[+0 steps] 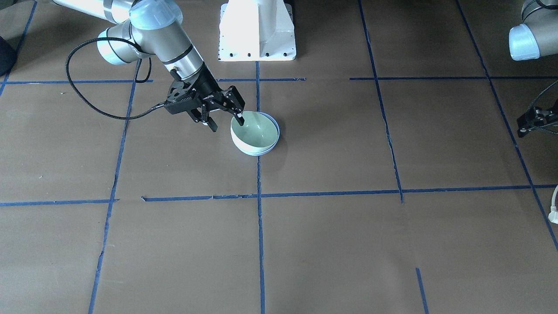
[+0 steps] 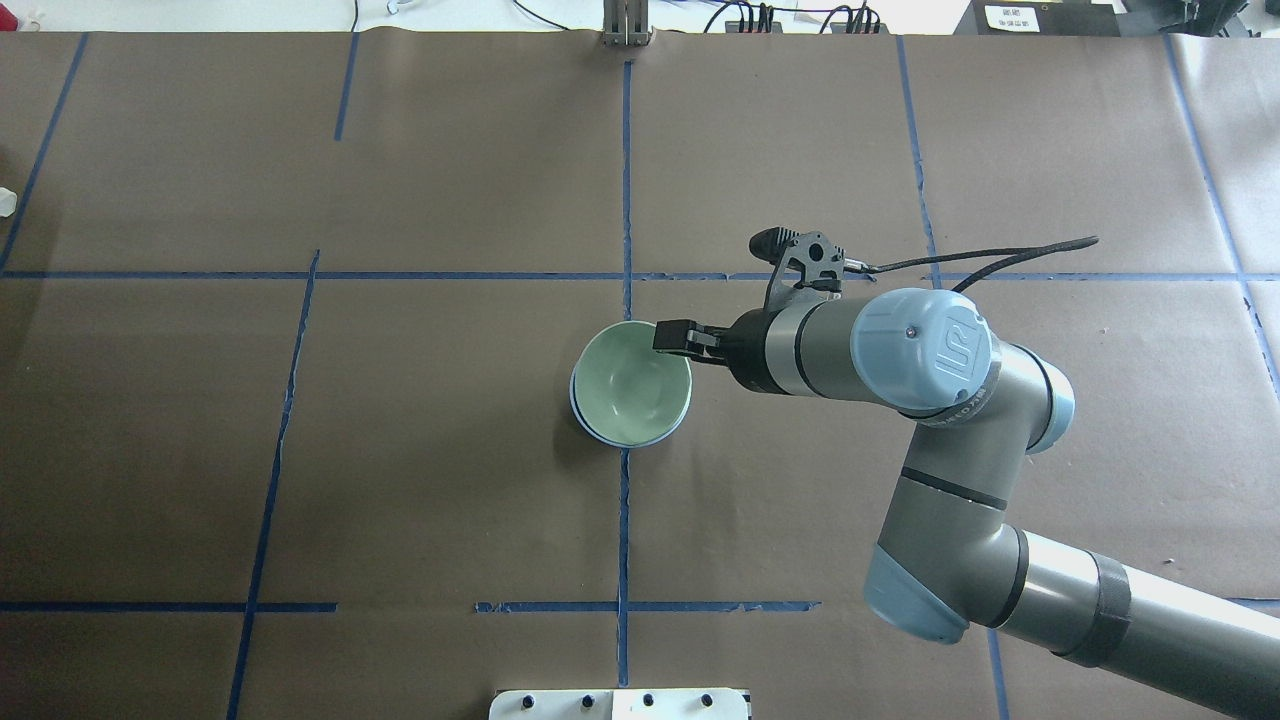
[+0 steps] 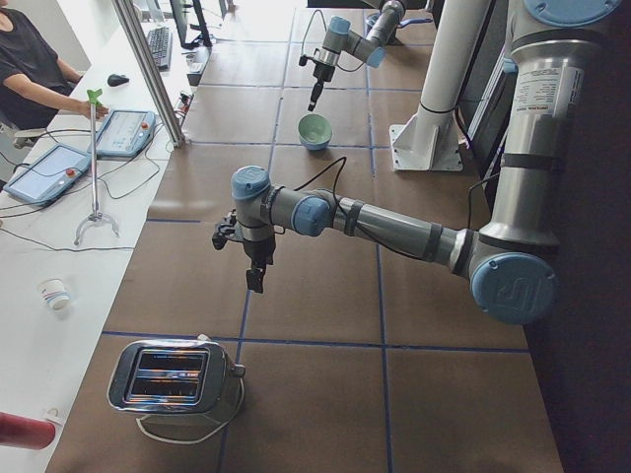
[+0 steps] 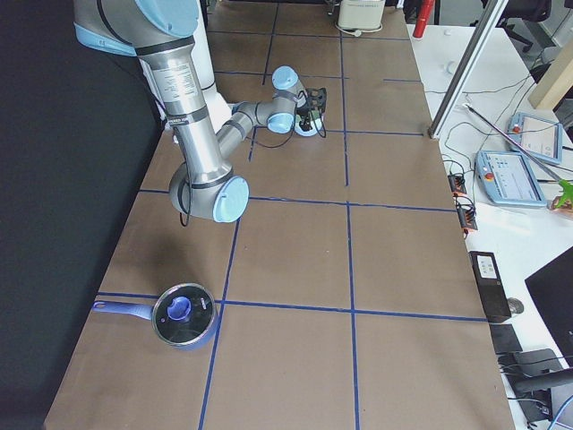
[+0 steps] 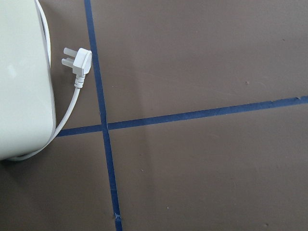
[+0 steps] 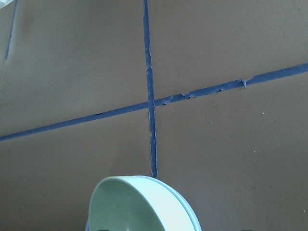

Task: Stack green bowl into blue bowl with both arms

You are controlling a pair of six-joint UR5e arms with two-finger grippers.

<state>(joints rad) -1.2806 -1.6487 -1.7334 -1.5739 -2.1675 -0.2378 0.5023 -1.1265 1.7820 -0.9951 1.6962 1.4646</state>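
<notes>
The green bowl (image 1: 256, 131) sits nested inside the blue bowl (image 1: 276, 133), of which only a thin rim shows around it. The pair stands on the brown table (image 1: 348, 244), on a line of blue tape (image 1: 260, 226) near the table's middle. The right arm (image 2: 900, 350) comes in from the robot's right side, with its elbow raised and its forearm level. Its wrist is turned inward, so the right gripper (image 1: 226, 123) slants down at the bowls' edge on the robot's right. Its jaws are spread and grasp nothing. One fingertip (image 1: 239, 117) is at the green bowl's rim, though contact cannot be judged, and the other hangs outside the bowls above the table. The right wrist view shows the green rim at its bottom edge. The left arm (image 3: 394, 227) stretches well above the table toward the robot's left end. Its wrist is bent so that the left gripper (image 3: 255, 276) points straight down, well apart from the bowls and near a toaster (image 3: 173, 374). I cannot tell whether its fingers are spread or closed. Its wrist view shows a white plug (image 5: 77, 60) lying on the table.
</notes>
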